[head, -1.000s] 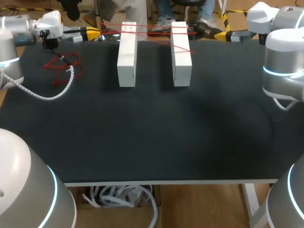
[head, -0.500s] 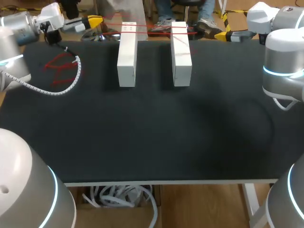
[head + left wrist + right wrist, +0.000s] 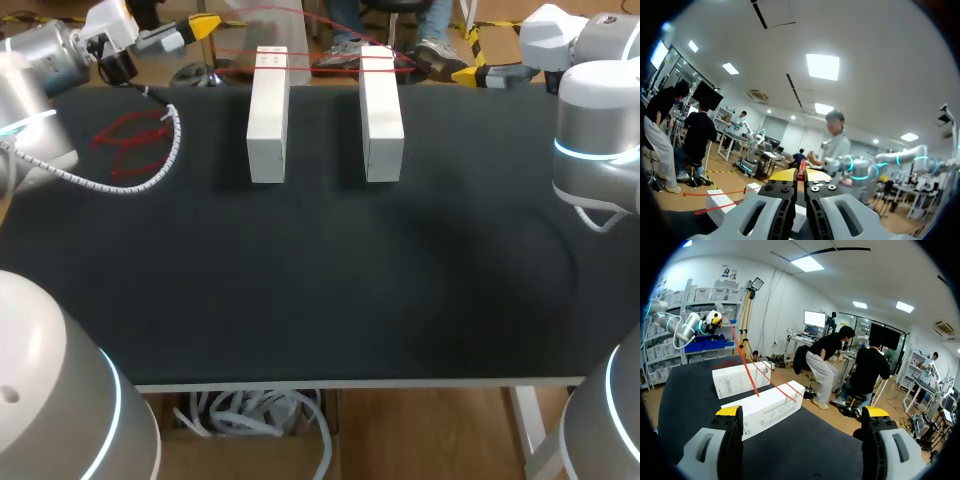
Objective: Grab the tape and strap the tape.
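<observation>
Two long white boxes [image 3: 268,112] [image 3: 381,110] lie side by side at the table's far edge. Thin red tape [image 3: 318,70] crosses their far ends, and a strand rises to my left gripper [image 3: 205,25], which hangs above the far left corner, shut on it. In the left wrist view the red tape [image 3: 801,176] is pinched between the yellow tips. My right gripper [image 3: 468,74] stands open at the far right, empty. Ahead of the right gripper [image 3: 802,412], both boxes [image 3: 771,407] show with red tape strands [image 3: 747,372] over them.
A loose heap of red tape [image 3: 130,145] lies on the black mat [image 3: 320,280] at the far left, with the left arm's white coiled cable [image 3: 150,170] curving around it.
My left gripper has risen and swung right toward the boxes with the tape in it, lifting the strand higher. The coiled cable followed. The right arm has not moved.
</observation>
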{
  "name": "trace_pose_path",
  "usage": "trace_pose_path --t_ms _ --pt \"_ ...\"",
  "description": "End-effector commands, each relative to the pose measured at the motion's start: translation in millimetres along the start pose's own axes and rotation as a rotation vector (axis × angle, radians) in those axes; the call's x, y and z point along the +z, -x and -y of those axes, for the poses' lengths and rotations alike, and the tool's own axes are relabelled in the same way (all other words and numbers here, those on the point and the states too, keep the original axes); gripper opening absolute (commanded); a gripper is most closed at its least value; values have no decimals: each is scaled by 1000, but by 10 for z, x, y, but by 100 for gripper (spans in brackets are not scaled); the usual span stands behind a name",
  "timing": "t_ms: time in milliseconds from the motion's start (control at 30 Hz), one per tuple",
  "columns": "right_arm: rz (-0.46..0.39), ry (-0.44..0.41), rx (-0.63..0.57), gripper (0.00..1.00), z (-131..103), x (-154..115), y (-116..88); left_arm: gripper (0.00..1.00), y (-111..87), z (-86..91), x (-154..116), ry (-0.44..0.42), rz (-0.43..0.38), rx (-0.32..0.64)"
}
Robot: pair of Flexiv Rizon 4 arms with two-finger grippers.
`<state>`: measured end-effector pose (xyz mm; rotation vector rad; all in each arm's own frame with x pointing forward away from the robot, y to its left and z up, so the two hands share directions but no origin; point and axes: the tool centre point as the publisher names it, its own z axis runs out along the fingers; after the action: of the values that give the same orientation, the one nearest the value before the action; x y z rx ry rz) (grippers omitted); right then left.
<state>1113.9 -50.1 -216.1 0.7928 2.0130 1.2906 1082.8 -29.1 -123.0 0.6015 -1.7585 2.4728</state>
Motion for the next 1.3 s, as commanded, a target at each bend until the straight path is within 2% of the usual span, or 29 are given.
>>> trace_pose_path --t_ms 33,500,1300 --pt "0 0 0 100 0 0 -1 0 -35 43 30 -31 -19 8" --pt "0 0 0 100 0 0 -1 0 -170 147 108 -100 -63 145" --pt "0 0 0 100 0 0 -1 0 -339 177 162 -116 -177 302"
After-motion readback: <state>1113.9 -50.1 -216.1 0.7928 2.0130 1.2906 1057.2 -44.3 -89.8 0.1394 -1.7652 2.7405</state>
